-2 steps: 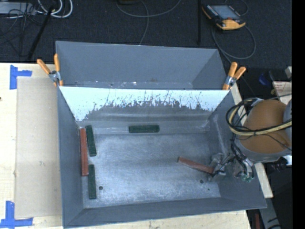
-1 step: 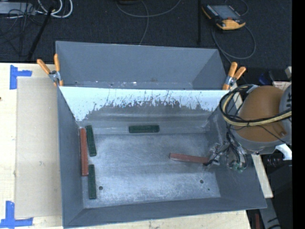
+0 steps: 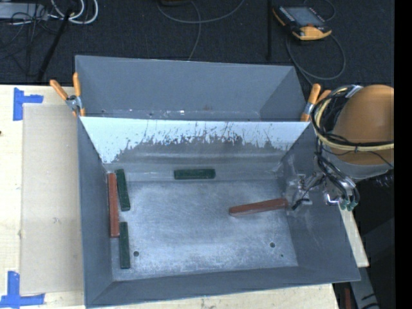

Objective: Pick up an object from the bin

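A reddish-brown flat stick [image 3: 257, 206] lies on the bin floor right of the middle, pointing left and slightly down. Its right end reaches my gripper [image 3: 297, 197], which sits low by the bin's right wall. The metal of the gripper meets that end of the stick, and the contact itself is hidden. A short dark green bar [image 3: 194, 174] lies further left, near the foot of the back wall.
Along the left wall a long brown stick [image 3: 113, 205] lies lengthwise, with one dark green bar [image 3: 122, 190] beside it and another [image 3: 123, 244] below. The arm with its orange cover and cables hangs over the right rim.
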You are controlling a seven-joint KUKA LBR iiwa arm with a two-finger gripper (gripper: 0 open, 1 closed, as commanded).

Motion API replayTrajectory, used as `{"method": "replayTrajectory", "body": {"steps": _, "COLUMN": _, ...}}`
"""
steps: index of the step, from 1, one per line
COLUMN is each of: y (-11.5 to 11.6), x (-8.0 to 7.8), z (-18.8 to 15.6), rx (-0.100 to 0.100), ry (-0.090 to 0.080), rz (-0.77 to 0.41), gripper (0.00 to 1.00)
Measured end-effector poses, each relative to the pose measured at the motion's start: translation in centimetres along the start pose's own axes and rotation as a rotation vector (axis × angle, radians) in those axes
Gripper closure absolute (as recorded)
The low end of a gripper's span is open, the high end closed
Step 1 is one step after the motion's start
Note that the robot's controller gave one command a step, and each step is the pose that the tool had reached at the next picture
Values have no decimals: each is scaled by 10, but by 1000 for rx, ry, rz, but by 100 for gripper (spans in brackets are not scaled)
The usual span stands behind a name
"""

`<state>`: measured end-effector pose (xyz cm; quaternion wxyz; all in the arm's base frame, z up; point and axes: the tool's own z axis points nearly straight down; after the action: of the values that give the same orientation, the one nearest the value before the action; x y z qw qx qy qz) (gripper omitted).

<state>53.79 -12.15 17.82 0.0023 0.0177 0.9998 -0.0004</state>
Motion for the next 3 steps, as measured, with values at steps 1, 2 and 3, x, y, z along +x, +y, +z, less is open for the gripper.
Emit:
{"method": "replayTrajectory", "body": {"steps": 1, "y": 3, "x": -4, "z": -51, "rx": 0, "ry": -1, "rz": -57, "gripper": 100}}
{"method": "replayTrajectory", "body": {"steps": 2, "y": 3, "x": -3, "z": -48, "rx": -1, "ry": 3, "rz": -52, "gripper": 0}}
{"method": "replayTrajectory", "body": {"steps": 3, "y": 17, "x": 28, "z": 91, "rx": -5, "ry": 14, "rz": -167, "gripper": 0}}
